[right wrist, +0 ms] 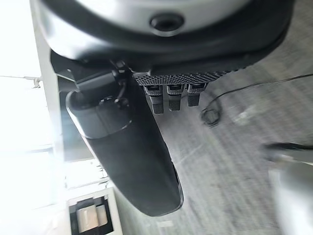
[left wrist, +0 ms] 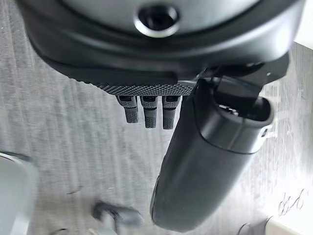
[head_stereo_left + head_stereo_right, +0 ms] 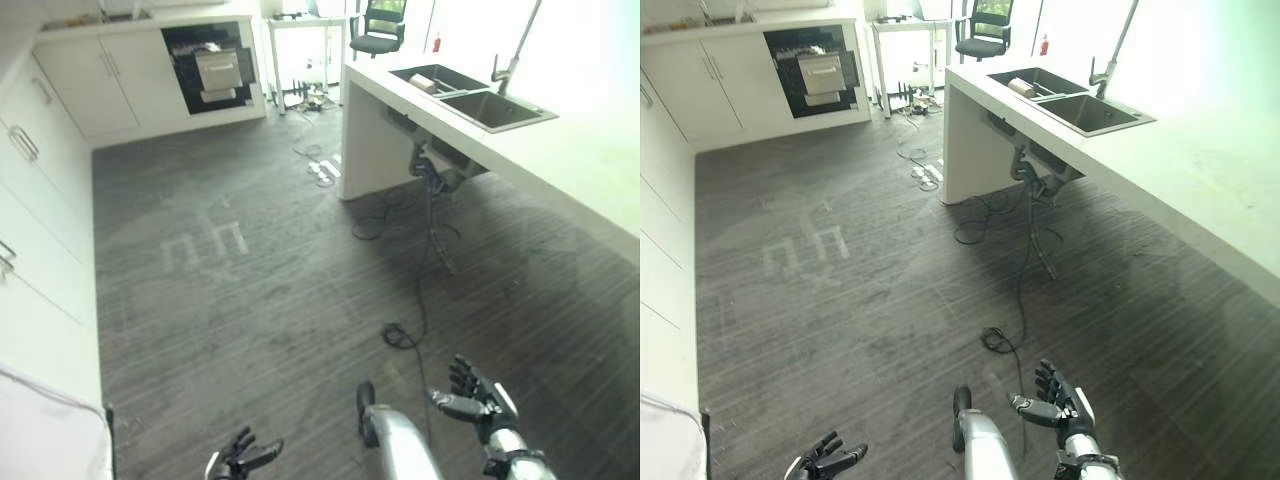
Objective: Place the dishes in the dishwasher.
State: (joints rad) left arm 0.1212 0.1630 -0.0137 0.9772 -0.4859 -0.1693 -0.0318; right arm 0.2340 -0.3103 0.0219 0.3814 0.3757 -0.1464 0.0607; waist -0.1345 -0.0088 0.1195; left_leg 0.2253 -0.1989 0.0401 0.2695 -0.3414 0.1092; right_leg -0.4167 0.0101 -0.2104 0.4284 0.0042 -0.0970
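Note:
Across the dark wood floor, the dishwasher (image 3: 212, 68) stands in the white cabinets at the far wall, dark inside with a pale rack showing. A double sink (image 3: 470, 95) with a tall tap is set in the white counter on the right, and a small pale object (image 3: 425, 83) lies in its far basin. My left hand (image 3: 243, 457) hangs low over the floor, its fingers (image 2: 149, 110) straight and holding nothing. My right hand (image 3: 478, 402) is low on the right, fingers (image 1: 171, 100) spread, also without anything in it. Both hands are far from the sink and the dishwasher.
White cabinets (image 3: 40, 200) line the left wall. The counter (image 3: 560, 150) runs along the right side, with pipes and cables (image 3: 430, 170) under it. A cable loop (image 3: 400, 335) and a power strip (image 3: 325, 170) lie on the floor. An office chair (image 3: 380, 28) and a white table (image 3: 300, 40) stand at the back.

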